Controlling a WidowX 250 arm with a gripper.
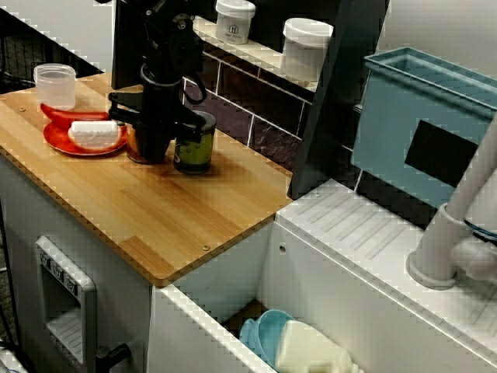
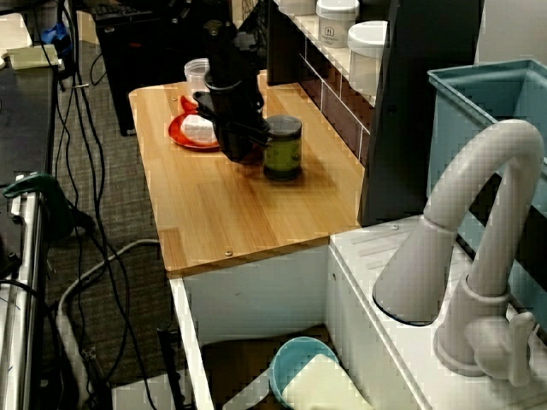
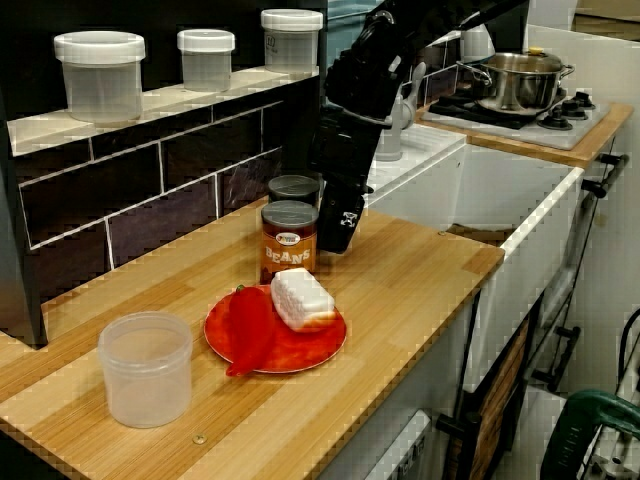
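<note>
A wooden table (image 1: 155, 210) is butting against a dark tiled wall (image 3: 150, 200), its ledge (image 3: 160, 105) carrying lidded jars (image 3: 100, 75), while cables (image 2: 90, 145) are trailing across the floor (image 2: 120, 213).

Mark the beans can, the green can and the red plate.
beans can (image 3: 288, 245), view from the counter's end, on its label.
green can (image 1: 198, 151), view from above the sink, on its side wall.
red plate (image 3: 320, 347), view from the counter's end, on its bare rim.

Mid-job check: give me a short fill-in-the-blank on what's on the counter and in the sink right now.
1. The plate holding the pepper is ____.
2. The can nearest the plate reads ____.
3. The bowl in the sink is ____.
4. The end effector is low beside two ____.
Missing words: red; beans; blue; cans.
</note>
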